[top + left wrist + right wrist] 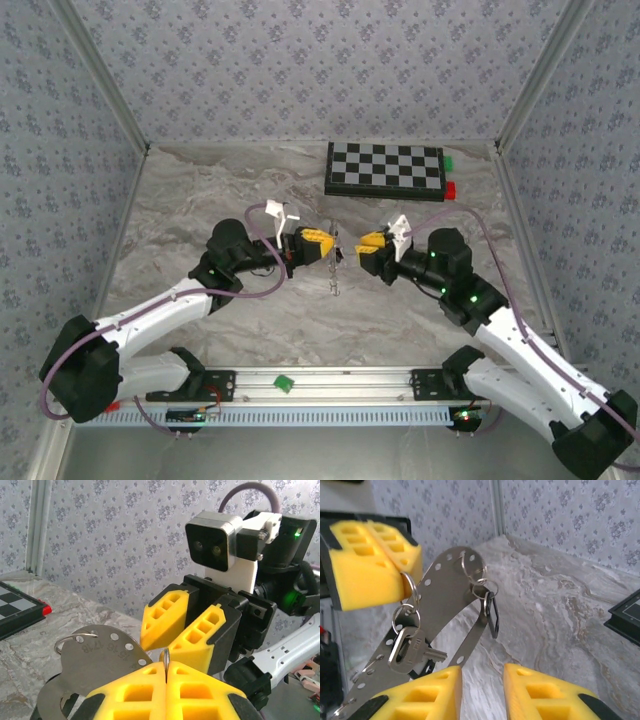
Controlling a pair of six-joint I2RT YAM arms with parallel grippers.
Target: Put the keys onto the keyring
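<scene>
My left gripper [165,669] is shut on a thin steel keyring [166,657], which stands on edge between its yellow pads. The same left gripper [400,570] grips the keyring [410,587] at the upper left of the right wrist view. Below it a silver key [407,650] hangs from a small ring [402,617]. A perforated metal plate [445,590] hangs behind, with a dark-headed piece [492,612] on another ring. My right gripper [482,672] is open, nothing between its pads, just short of the plate. From above, both grippers [327,247] [362,245] face each other over the keys [335,272].
A chessboard [385,168] lies at the back of the marble table, with a green block [448,160] and a red block [451,188] at its right end. Another green block [284,381] sits on the near rail. Patterned walls close in three sides.
</scene>
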